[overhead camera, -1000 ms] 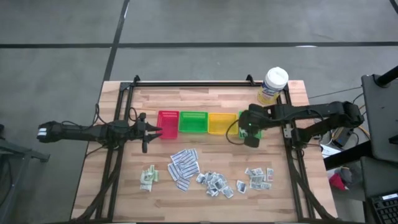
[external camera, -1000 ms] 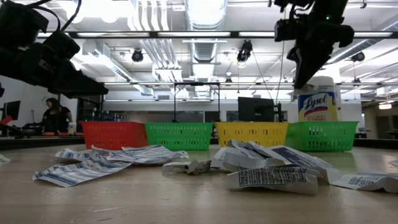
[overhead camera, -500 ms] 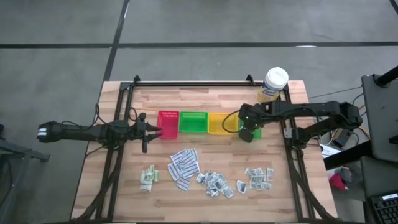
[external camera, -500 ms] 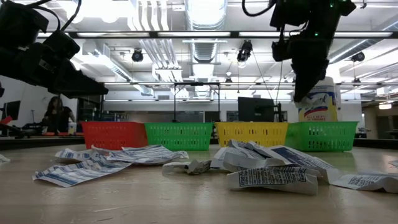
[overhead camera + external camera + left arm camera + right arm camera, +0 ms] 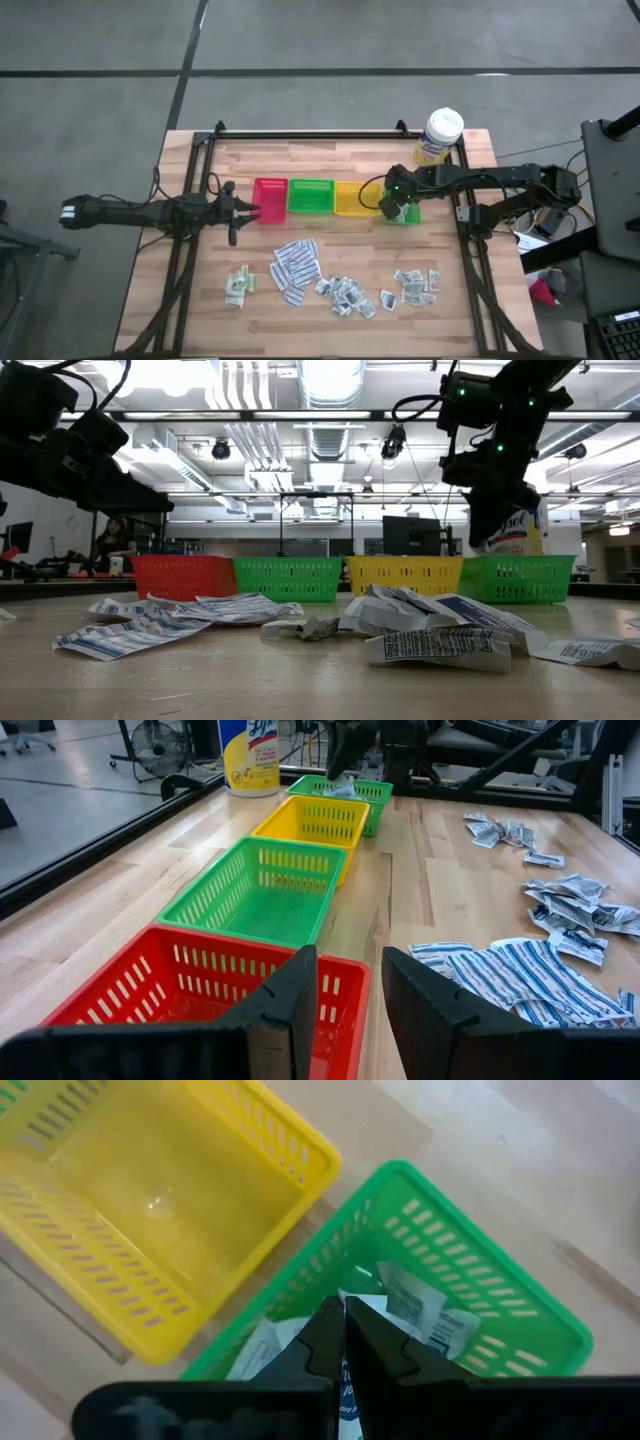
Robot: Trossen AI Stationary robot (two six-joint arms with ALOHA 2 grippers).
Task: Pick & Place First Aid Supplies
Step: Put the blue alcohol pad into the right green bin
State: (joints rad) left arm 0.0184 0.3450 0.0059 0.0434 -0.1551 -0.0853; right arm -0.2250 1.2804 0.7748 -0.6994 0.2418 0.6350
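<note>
R gripper [image 5: 342, 1342] hangs over the far-right green tray [image 5: 520, 1280], jaws pressed together. A sliver of pale packet seems pinched between the tips, but the wrist view is too tight to be sure. That tray already has a few white packets [image 5: 415, 1302] lying in it. From above, the R gripper [image 5: 392, 207] sits at the right end of the tray row, w/ the empty yellow tray [image 5: 352, 198] just beside it.

L gripper [image 5: 345, 995] waits at the red tray [image 5: 180, 982], jaws apart w/ nothing between them, tips just at the tray's near rim. From above, it [image 5: 243, 207] is at the left end of the row.

Table [image 5: 470, 310] is pale wood butcher-block w/ a black frame. Tray order L to R: red [image 5: 270, 198], green [image 5: 310, 197], yellow, green. Lysol tub [image 5: 439, 136] stands behind the right end. First aid supplies lie loose on the near half of the table: pale green sachets [image 5: 238, 286], long blue-printed strips [image 5: 294, 268], small grey squares [image 5: 346, 294], more small packets [image 5: 415, 283].

Room: open workshop, ceiling ducts and strip lights; a person [image 5: 112, 542] far off at left.
</note>
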